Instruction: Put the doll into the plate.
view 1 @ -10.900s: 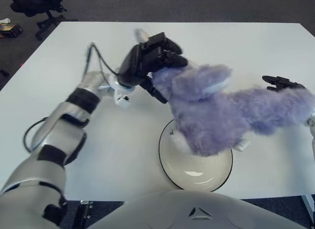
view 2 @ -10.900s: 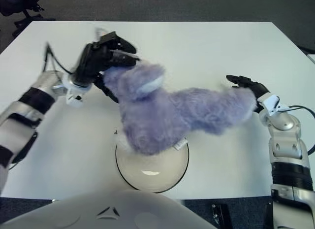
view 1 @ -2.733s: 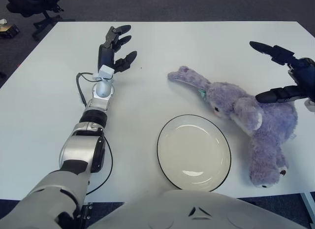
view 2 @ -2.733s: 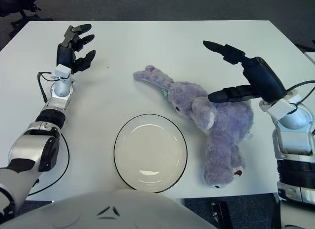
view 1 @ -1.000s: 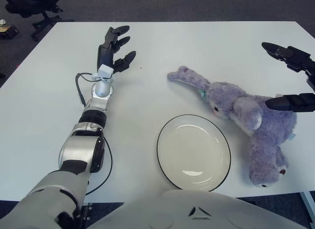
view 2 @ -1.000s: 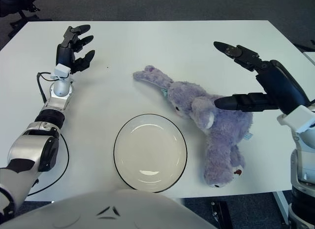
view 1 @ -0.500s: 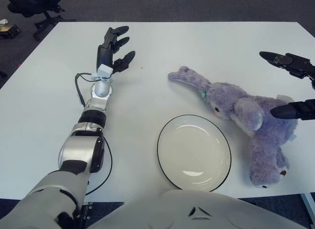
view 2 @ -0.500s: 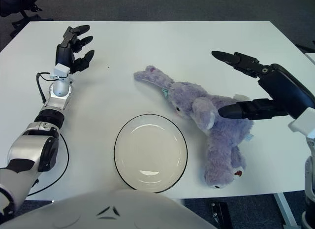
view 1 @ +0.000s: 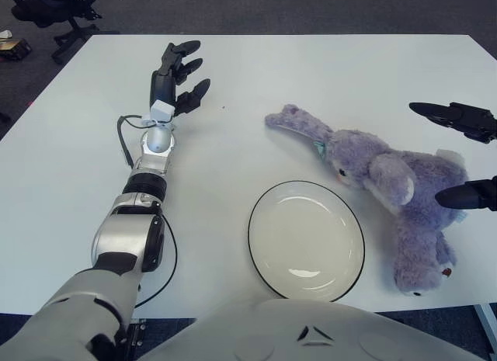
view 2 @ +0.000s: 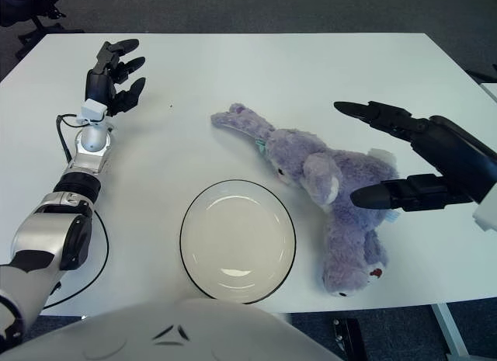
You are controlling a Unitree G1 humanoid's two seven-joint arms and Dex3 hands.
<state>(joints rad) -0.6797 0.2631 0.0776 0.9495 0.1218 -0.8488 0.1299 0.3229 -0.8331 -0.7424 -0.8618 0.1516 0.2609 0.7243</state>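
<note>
The floppy purple plush rabbit doll (view 2: 334, 196) lies right of the empty white black-rimmed plate (view 2: 238, 241) — soft, light, likely to droop. I'd grip its thick middle. The right hand (view 2: 423, 163) at the right edge has fingers apart, holding nothing; the left hand (view 2: 110, 78), upper left, likewise.

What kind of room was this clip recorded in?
Probably an office or lab: a large white table on dark grey carpet, with a black wheeled office chair at the far left corner.
</note>
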